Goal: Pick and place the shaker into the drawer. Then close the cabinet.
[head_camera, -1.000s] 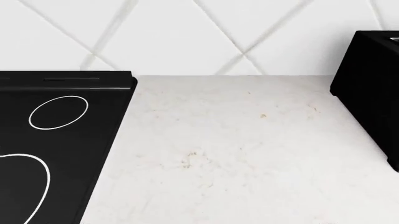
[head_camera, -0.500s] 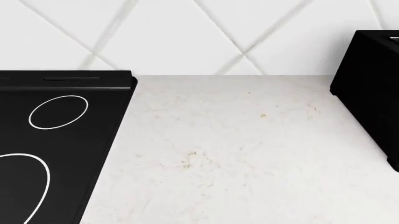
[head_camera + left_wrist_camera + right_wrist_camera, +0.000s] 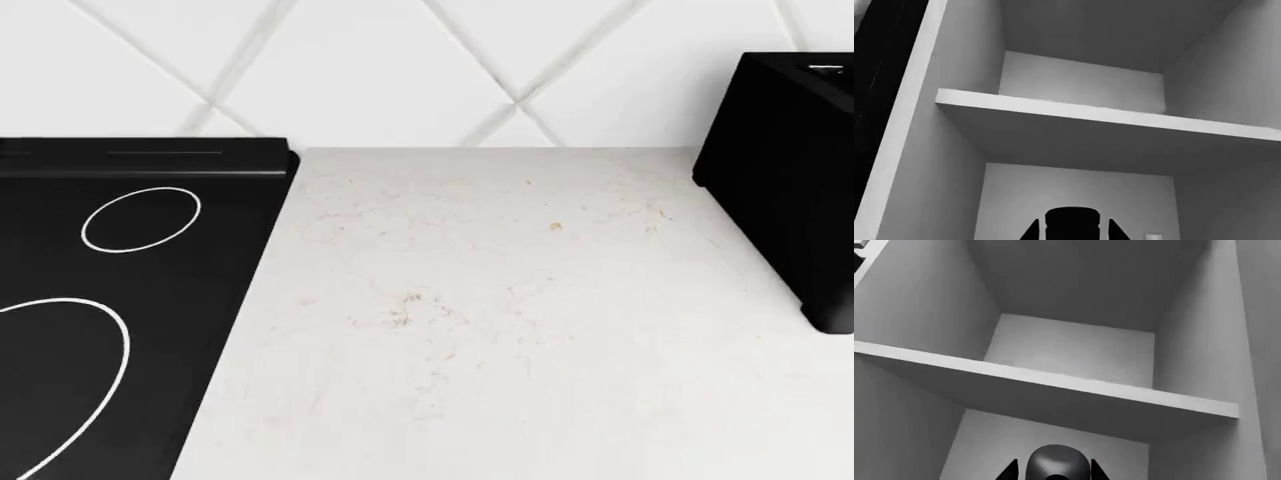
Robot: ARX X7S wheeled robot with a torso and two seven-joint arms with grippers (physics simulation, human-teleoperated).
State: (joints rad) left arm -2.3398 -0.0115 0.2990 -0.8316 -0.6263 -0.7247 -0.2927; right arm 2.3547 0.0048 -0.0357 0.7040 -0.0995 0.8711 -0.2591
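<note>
The shaker and the drawer can't be clearly made out in any frame. The head view holds neither gripper, only a speckled white counter (image 3: 507, 330). In the left wrist view my left gripper (image 3: 1072, 236) shows as two dark fingertips (image 3: 1034, 233) at the picture's edge, standing apart, with a black part of the gripper between them. The right gripper (image 3: 1054, 475) looks the same in the right wrist view, its tips apart round a grey domed part. Both wrist views look into an open white cabinet with a shelf (image 3: 1107, 117), which the right wrist also shows (image 3: 1054, 380).
A black cooktop (image 3: 120, 300) with white ring marks covers the counter's left side. A black toaster (image 3: 787, 180) stands at the right edge. White diamond tiles (image 3: 400, 70) form the wall behind. A small pale thing (image 3: 1153, 236) sits at the left wrist view's edge.
The head view has shifted: the counter's back edge, cooktop and toaster now sit slightly higher in the picture, and the toaster a little further left.
</note>
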